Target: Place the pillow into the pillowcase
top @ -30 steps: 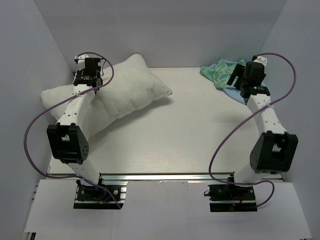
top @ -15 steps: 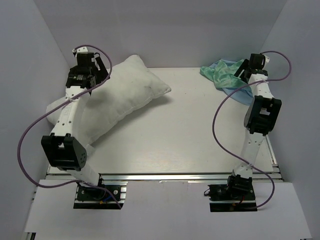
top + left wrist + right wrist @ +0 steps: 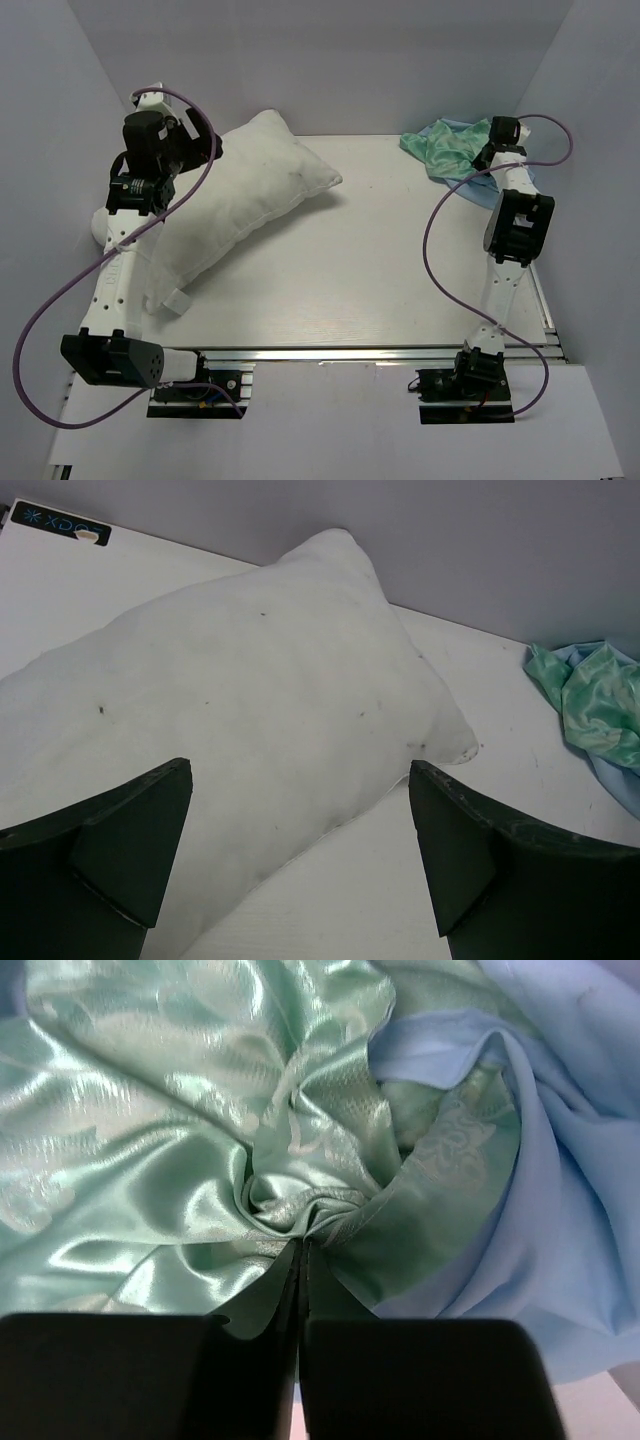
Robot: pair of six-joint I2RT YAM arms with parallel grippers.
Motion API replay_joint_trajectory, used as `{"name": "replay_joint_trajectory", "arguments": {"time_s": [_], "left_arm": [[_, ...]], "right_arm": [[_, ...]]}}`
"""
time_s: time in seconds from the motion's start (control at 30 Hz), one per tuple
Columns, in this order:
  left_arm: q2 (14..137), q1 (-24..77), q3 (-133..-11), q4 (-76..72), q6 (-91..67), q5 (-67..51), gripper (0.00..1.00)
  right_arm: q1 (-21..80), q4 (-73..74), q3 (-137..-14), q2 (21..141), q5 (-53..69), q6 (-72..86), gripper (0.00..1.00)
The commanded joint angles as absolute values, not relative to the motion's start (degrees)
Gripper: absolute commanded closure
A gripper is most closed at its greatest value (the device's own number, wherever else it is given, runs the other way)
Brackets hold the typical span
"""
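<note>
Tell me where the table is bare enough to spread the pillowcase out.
The widest bare patch is the middle of the table, between the pillow and the right arm, running to the near edge. The far right corner is crowded: the pillowcase lies there, pinched in the right hand. The pillow fills the left side.

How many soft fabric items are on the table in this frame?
2. The pillow lies along the table's far left; the pillowcase is bunched in the far right corner, pinched by the right pincer. None appears hidden.
</note>
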State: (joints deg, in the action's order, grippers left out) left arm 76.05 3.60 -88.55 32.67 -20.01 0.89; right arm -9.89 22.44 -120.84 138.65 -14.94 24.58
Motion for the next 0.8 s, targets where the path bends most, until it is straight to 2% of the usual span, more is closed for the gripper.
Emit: {"name": "replay_joint_trajectory", "arguments": {"time_s": [0.0, 0.13, 0.27, 0.33, 0.37, 0.4, 0.5, 0.57, 0.63, 0.77], "left_arm": [[74.4, 3.5, -88.5, 33.6, -20.3, 0.4, 0.02], [73.9, 3.5, -87.4, 33.7, -21.3, -5.5, 0.02], [73.1, 3.5, -83.7, 32.4, -23.2, -11.9, 0.02], [72.6, 3.5, -80.1, 31.3, -24.0, -15.0, 0.02], [72.4, 3.5, -78.9, 29.8, -25.1, -17.7, 0.02], [72.2, 3.5, -77.4, 28.8, -25.7, -19.3, 0.02], [73.0, 3.8, -72.9, 26.2, -27.2, -24.9, 0.02], [74.8, 5.1, -72.2, 27.1, -26.5, -26.5, 0.02], [75.7, 8.6, -72.5, 29.0, -25.8, -24.0, 0.02], [77.5, 17.9, -72.3, 32.9, -24.4, -15.3, 0.02]], "right_arm": [[-8.0, 20.6, -117.7, 130.5, -12.8, 22.2, 1.0], [-5.8, 20.1, -113.4, 121.2, -5.7, 18.9, 1.0], [-2.2, 23.7, -106.2, 106.1, 3.2, 17.9, 1.0], [1.9, 23.8, -94.0, 99.4, 8.9, 20.5, 1.0], [3.8, 22.9, -88.8, 92.1, 9.6, 21.2, 1.0], [8.7, 20.2, -78.8, 88.6, 8.4, 22.5, 1.0], [18.7, 21.2, -70.0, 78.7, 5.5, 23.9, 1.0], [21.8, 27.1, -67.9, 75.2, 7.4, 24.2, 0.9], [25.8, 32.8, -66.7, 72.9, 7.6, 22.4, 0.71], [26.6, 35.7, -61.0, 64.5, 4.8, 22.5, 0.42]]}}
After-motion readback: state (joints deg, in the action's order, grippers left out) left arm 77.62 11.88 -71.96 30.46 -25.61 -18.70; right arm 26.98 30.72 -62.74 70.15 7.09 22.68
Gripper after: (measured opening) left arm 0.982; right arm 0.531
